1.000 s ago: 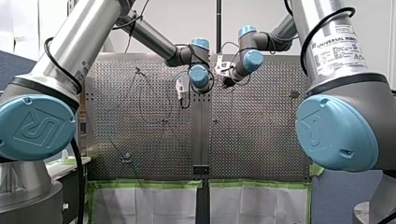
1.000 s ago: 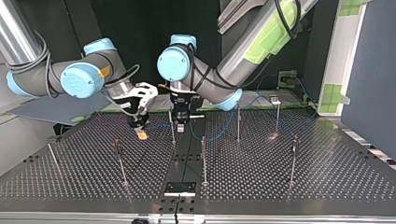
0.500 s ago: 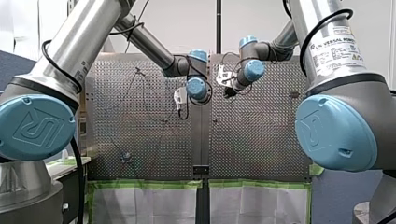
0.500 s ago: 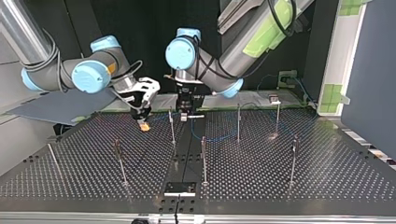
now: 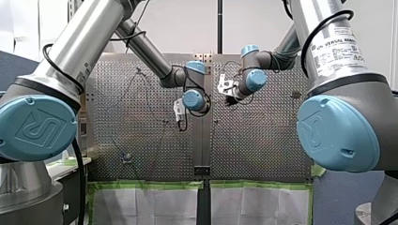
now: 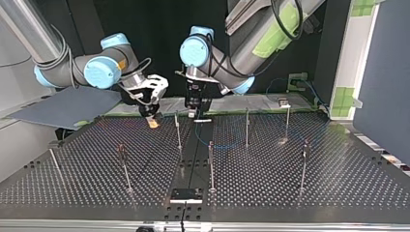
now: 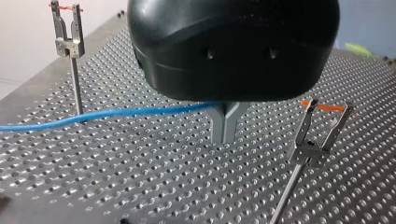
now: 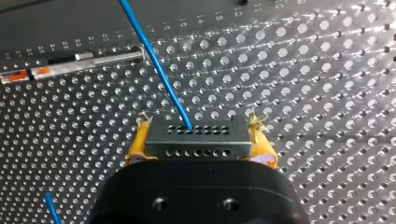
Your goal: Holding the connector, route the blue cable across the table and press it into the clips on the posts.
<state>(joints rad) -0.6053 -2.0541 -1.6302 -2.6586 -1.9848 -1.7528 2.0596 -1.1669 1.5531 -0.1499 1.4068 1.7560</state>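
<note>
My right gripper [image 8: 198, 143] clamps the grey connector [image 8: 196, 138] between its yellow pads [image 8: 137, 145] on one side of the middle post [image 6: 178, 130]. On that post's other side, my left gripper [image 7: 225, 125] has its metal fingers closed together, and the blue cable [image 7: 116, 113] runs into them, apparently pinched. The step in hand looks like seating the stretch between them in this post's clip [image 6: 176, 115]: hold it taut without straining the connector, square it just above the post's top, then lower both ends together.
</note>
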